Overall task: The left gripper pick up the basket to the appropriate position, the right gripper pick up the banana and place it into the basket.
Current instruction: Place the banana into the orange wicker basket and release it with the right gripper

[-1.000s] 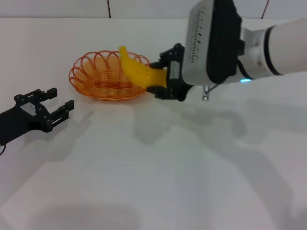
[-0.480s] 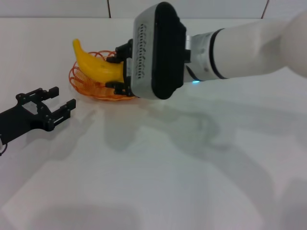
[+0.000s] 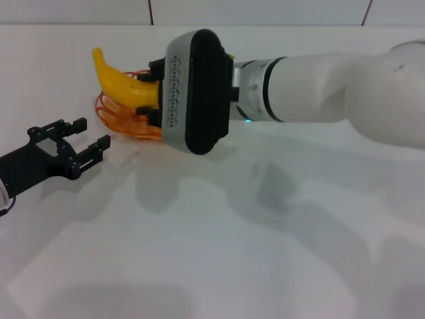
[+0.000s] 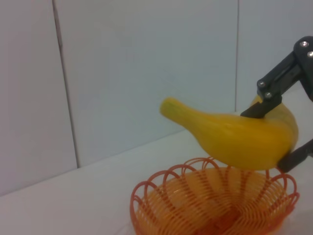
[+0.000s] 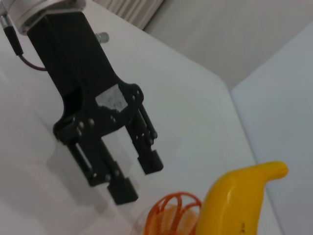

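Left claw [image 3: 85, 141]: open and empty, parked low over the tabletop [image 3: 219, 252] at the left, just beside the basket [image 3: 123, 114], not touching it. Basket: set down on the tabletop, scalloped rim upright, no claw holding it; placement by the left arm judged complete. Banana [image 3: 123, 82]: suspended over the basket, stem end pointing left and upward, not yet resting inside; clear air visible between fruit and wire in the left wrist view. Right claw [image 3: 154, 93]: closed on the banana's thick end, largely hidden behind the wrist housing in the head view. Progress, as judged: pick-up and carry finished. Remaining: lower into the basket, release, withdraw the right arm.
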